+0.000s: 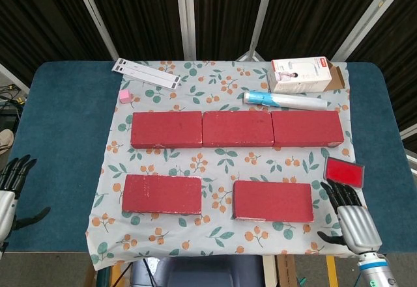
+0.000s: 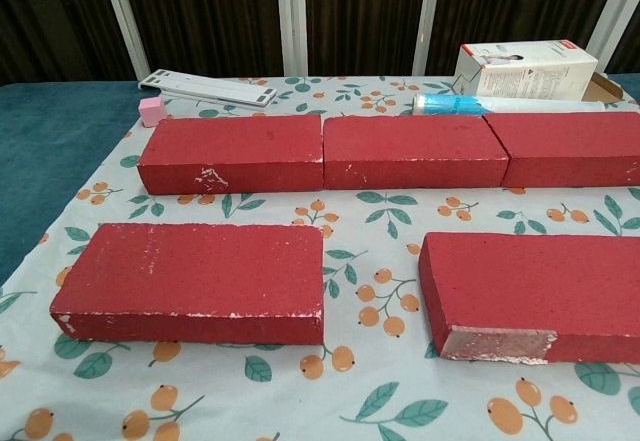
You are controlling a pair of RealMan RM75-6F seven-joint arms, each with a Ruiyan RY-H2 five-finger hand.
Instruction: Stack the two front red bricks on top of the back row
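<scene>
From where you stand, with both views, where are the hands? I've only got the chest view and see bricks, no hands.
Observer: The left hand is at the table's near left edge, open, holding nothing.
Operator: And the right?
Observer: The right hand is by the cloth's near right corner, also empty, right of the front right brick.
Operator: Anything near it I can't see?
Observer: A small red card lies flat just beyond its fingertips.
</scene>
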